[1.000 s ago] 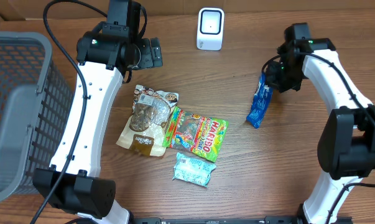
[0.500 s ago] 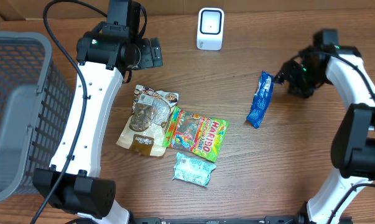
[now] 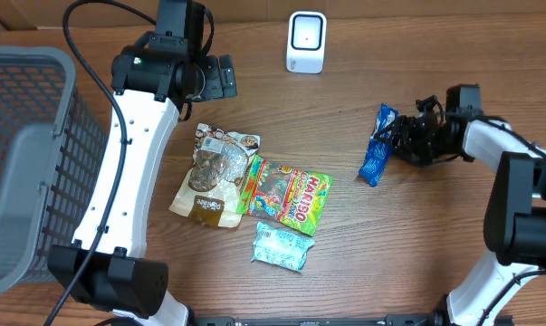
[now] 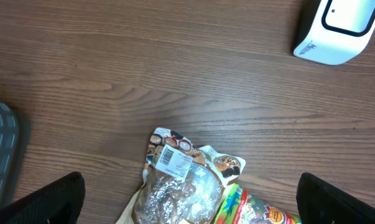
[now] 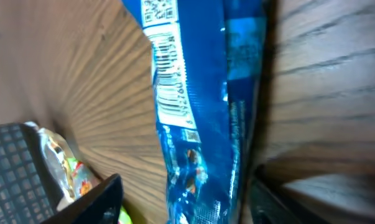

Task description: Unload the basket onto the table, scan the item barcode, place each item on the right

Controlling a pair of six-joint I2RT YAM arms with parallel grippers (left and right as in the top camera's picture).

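Basket [image 3: 28,136] sits far left. My left pincer [image 3: 220,78] hangs spread wide behind three snack bags [image 3: 286,195]; scanner [image 3: 306,42] stands at the back. Blue packet [image 3: 377,145] lies flat on the table [image 3: 390,263], barcode [image 5: 171,93] up, my right pincer [image 3: 402,143] closing on it.

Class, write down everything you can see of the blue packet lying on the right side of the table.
The blue packet is a long, narrow pouch of glossy, crinkled film. It lies on the wooden table, running from far to near. In the right wrist view, a white panel with a barcode shows on it. The right pincer is closing around it; whether they touch cannot be told.
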